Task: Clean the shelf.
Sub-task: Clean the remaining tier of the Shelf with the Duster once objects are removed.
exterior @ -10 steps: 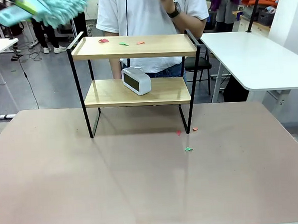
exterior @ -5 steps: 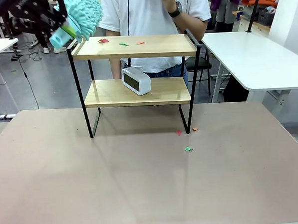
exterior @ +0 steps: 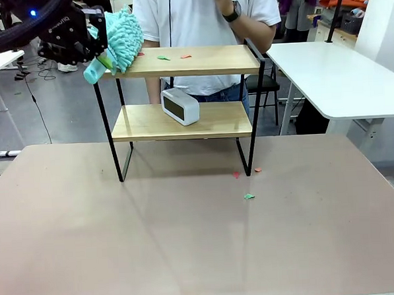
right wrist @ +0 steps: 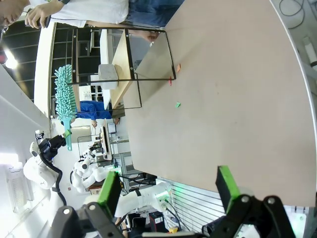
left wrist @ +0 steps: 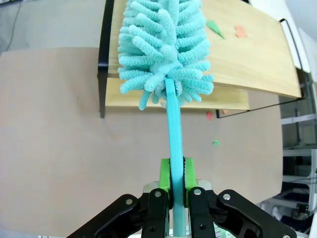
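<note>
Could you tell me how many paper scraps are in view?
6: three scraps on the shelf's top board, three on the table; the duster may hide more.

The left gripper [left wrist: 172, 173] pinches the duster [left wrist: 163, 44] by its teal handle [left wrist: 173, 129], green pads tight on both sides. The fluffy head lies over one end of the shelf [left wrist: 252, 64] top board, beside the black rail [left wrist: 102, 54]. Farther along the board lie a green scrap [left wrist: 214, 26] and an orange scrap [left wrist: 240, 31] (both clear of the duster). Below, on the brown table [left wrist: 54, 148], three small bits [left wrist: 216, 143] lie near the shelf.
</note>
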Action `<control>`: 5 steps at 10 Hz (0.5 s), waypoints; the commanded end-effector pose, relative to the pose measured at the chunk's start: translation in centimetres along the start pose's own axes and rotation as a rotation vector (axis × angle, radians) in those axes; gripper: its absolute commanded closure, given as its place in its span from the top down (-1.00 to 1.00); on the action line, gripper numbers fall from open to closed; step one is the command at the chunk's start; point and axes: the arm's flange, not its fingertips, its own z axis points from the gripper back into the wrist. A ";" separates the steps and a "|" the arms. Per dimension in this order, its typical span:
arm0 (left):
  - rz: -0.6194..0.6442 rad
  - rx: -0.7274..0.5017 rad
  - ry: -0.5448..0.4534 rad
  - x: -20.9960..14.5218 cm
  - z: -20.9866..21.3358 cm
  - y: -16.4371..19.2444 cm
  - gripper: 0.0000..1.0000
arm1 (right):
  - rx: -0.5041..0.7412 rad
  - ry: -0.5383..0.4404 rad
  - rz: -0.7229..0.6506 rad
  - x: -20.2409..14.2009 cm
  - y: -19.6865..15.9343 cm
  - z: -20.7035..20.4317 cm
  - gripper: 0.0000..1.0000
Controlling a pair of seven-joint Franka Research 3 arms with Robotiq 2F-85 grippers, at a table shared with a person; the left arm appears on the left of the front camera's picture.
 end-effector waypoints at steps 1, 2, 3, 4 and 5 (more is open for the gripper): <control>0.038 0.014 0.017 0.4 -0.3 -0.1 -0.75 | 0.000 0.006 0.027 -0.1 -0.1 0.1 1.00; 0.027 -0.006 0.071 0.3 -0.7 -0.1 -0.75 | 0.000 0.006 0.027 -0.1 -0.1 0.1 1.00; 0.010 -0.030 0.099 0.1 -0.7 -0.4 -0.75 | 0.000 0.006 0.027 -0.1 -0.1 0.1 1.00; -0.008 -0.068 0.123 -0.1 -0.5 -0.7 -0.75 | 0.000 0.006 0.027 -0.1 -0.1 0.1 1.00; -0.040 -0.120 0.149 -0.2 -0.3 -1.0 -0.75 | 0.000 0.006 0.027 -0.1 -0.1 0.1 1.00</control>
